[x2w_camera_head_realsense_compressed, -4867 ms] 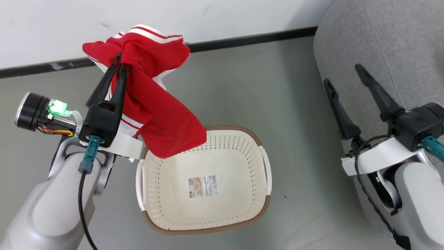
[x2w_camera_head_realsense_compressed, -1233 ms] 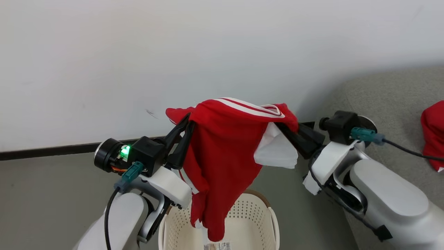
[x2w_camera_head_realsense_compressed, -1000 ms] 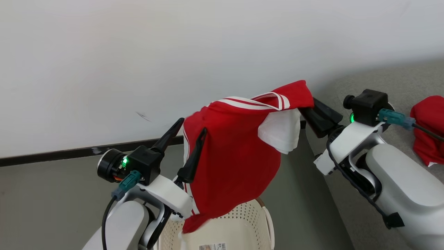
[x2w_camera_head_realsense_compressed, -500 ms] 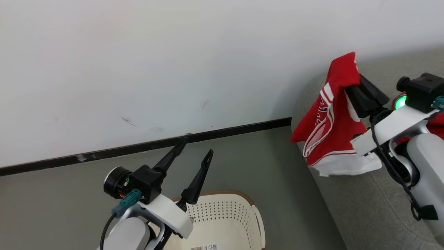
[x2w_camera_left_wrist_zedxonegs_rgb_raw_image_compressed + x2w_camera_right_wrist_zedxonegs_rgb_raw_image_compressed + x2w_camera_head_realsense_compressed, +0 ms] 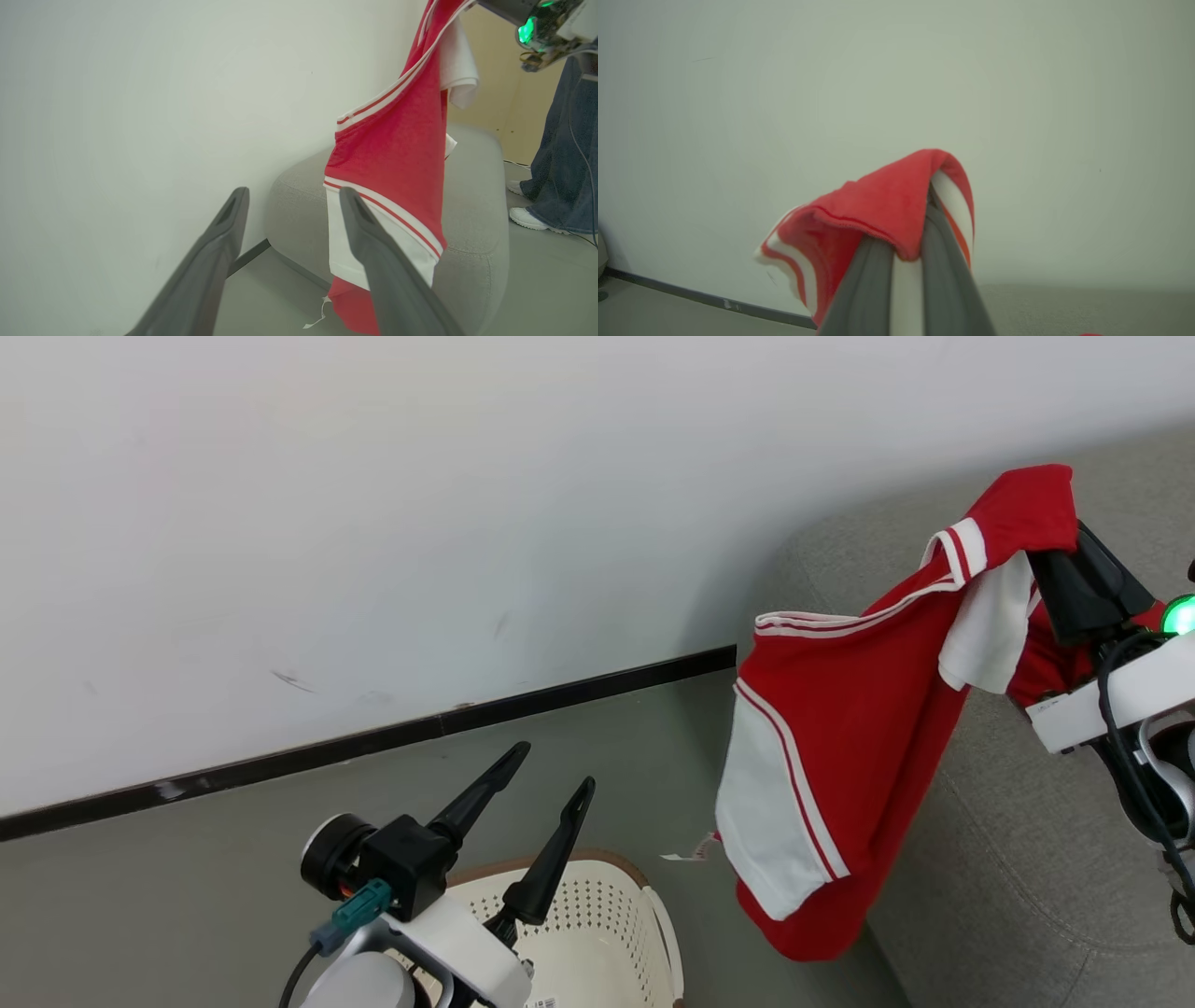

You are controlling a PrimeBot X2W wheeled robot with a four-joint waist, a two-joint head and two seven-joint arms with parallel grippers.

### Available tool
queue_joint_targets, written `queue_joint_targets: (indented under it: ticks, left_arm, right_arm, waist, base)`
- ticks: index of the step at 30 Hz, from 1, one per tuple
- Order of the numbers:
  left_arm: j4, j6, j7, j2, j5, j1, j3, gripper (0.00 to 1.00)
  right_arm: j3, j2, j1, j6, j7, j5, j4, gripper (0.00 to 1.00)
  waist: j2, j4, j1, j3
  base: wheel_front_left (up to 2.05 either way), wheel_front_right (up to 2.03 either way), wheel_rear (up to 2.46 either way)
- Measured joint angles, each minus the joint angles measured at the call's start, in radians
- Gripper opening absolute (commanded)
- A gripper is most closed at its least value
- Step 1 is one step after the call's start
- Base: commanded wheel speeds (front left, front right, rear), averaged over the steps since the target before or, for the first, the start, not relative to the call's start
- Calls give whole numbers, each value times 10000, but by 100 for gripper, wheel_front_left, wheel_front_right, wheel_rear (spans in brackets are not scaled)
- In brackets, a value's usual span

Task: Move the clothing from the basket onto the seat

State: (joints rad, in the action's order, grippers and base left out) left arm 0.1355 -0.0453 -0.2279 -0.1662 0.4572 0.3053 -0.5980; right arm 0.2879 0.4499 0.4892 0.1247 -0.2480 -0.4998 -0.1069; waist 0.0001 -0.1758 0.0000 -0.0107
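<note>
The right tool (image 5: pixel 1064 560) pinches the red-and-white jersey (image 5: pixel 840 728) tight, dangling it just beside the grey seat (image 5: pixel 1018 859), while the left tool (image 5: pixel 555 767) stands spread wide, empty, above the basket (image 5: pixel 607 915).

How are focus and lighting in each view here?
Head view: even soft light, red garment crisp, the green light blooms, faint shadow on the wall beside the seat. Left wrist view: the left gripper's fingers soft up close. Right wrist view: hazy, garment blurred near the lens, corners dim.
</note>
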Motion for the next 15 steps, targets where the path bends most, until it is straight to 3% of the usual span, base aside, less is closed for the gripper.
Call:
queue_joint_targets:
  ticks: [15]
  left_arm:
    - [-12,-291,-115,165,2,-189,-403,100]
  right_arm:
    - [-911,293,-1207,0,2,295,738,0]
  waist:
    - [0,-990,0,8]
  base:
    - [0,0,0]
